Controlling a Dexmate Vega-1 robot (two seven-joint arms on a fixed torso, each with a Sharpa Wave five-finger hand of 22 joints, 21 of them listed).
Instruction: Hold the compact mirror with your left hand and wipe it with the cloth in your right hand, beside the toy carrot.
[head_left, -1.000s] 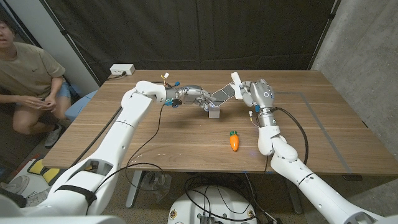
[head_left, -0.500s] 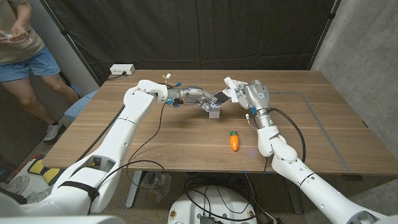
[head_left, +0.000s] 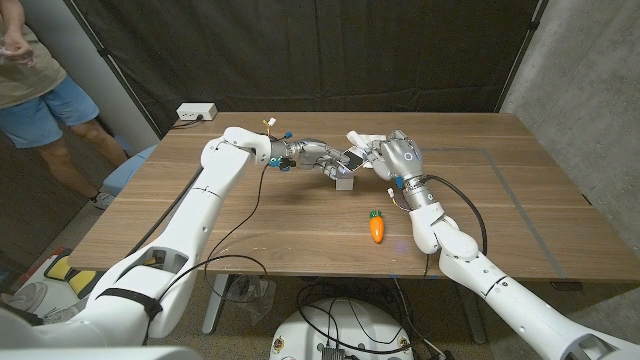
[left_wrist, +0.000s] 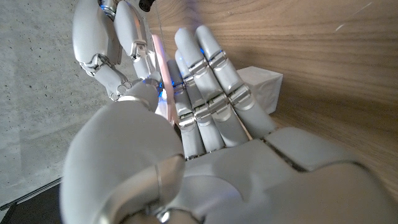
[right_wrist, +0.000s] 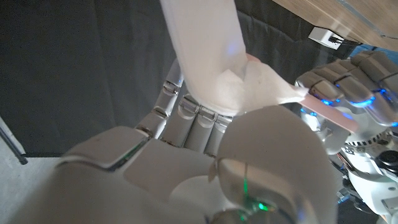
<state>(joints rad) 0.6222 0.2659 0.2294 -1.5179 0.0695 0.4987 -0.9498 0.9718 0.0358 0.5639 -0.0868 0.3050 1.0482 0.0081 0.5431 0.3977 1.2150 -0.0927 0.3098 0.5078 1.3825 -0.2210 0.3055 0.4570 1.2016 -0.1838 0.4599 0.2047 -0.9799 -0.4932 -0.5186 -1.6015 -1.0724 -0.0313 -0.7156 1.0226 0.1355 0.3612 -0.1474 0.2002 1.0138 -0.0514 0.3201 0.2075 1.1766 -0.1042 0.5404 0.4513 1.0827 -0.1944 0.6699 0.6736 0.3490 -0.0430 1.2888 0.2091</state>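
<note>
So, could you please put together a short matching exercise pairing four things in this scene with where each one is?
Things:
1. compact mirror
2. cloth
3. toy carrot
4. white power strip

Places:
A. at the table's far edge
B. held in the right hand
C. lying alone on the table nearer the robot
D. held in the left hand

Pairs: 1-D, 2-B, 3-C, 4-A

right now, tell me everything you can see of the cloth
The cloth is white and soft-looking, a folded strip gripped in the right hand. In the head view its free end sticks out past the fingers, raised above the table. It meets the compact mirror held by the left hand. The right wrist view shows it creased where the fingers pinch it.
</note>
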